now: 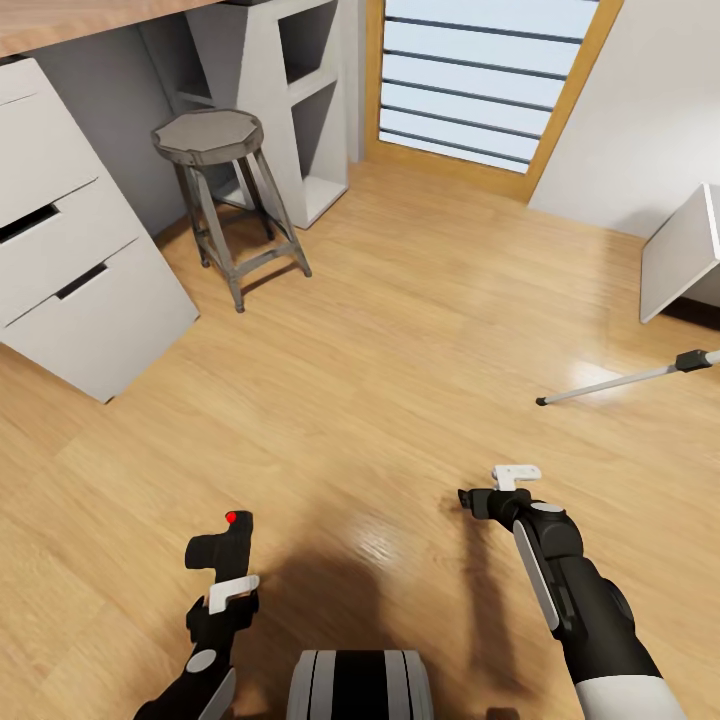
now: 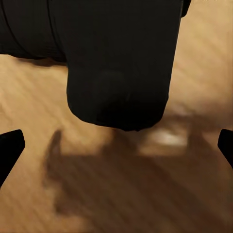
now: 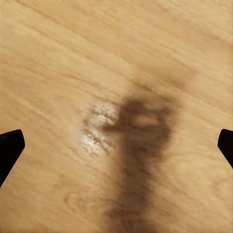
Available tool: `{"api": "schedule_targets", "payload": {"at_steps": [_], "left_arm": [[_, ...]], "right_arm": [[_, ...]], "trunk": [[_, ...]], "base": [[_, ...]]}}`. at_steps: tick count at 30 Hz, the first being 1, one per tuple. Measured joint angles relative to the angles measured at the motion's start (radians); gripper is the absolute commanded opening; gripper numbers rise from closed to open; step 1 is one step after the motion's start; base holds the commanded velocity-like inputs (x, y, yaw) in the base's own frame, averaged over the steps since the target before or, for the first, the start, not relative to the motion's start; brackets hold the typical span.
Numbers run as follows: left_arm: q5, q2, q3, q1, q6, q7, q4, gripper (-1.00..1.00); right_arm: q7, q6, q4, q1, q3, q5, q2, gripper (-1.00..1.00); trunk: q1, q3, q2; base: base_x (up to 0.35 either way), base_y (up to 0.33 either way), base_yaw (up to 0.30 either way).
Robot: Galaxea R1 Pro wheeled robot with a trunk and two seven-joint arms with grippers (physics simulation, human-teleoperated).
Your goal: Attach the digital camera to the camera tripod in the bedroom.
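Note:
The digital camera (image 1: 218,545), black with a red button on top, hangs above the wood floor at the tips of my left gripper (image 1: 226,586), which is open. In the left wrist view the camera's dark body (image 2: 119,58) looms close, and the fingertips (image 2: 9,150) sit at the picture's edges. My right gripper (image 1: 492,487) stands open and empty over bare floor, its fingertips (image 3: 9,148) wide apart. One silver-white leg of the camera tripod (image 1: 620,380), ending in a black foot, reaches in from the right edge, beyond my right gripper. The tripod's head is out of view.
A round metal stool (image 1: 215,140) stands at the back left beside a white drawer unit (image 1: 80,270) and a grey shelf (image 1: 300,100). The wood-framed window (image 1: 490,80) is straight ahead. A grey-white panel (image 1: 685,250) juts in at the right.

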Motion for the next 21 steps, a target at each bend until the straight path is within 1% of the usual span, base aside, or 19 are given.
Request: {"api": "schedule_targets", "payload": {"at_steps": [8, 11, 14, 21], "left_arm": [[-0.001, 0.0, -0.001, 0.0, -0.008, -0.002, 0.003, 1.0], [-0.007, 0.001, -0.001, 0.0, -0.009, -0.003, 0.004, 1.0], [-0.025, 0.001, -0.001, 0.0, -0.009, -0.003, 0.005, 1.0], [-0.078, -0.001, 0.0, 0.0, -0.011, -0.003, 0.008, 1.0]], "right_arm": [[0.0, 0.0, 0.0, 0.0, 0.0, 0.0, 0.0, 1.0], [0.0, 0.0, 0.0, 0.0, 0.0, 0.001, 0.0, 1.0], [0.0, 0.0, 0.0, 0.0, 0.0, 0.001, 0.0, 1.0], [0.0, 0.0, 0.0, 0.0, 0.0, 0.001, 0.0, 1.0]], "trunk": [[0.0, 0.0, 0.0], [0.0, 0.0, 0.0], [0.0, 0.0, 0.0], [0.0, 0.0, 0.0]], "base": [[0.0, 0.0, 0.0], [0.0, 0.0, 0.0], [0.0, 0.0, 0.0], [0.0, 0.0, 0.0]]}}
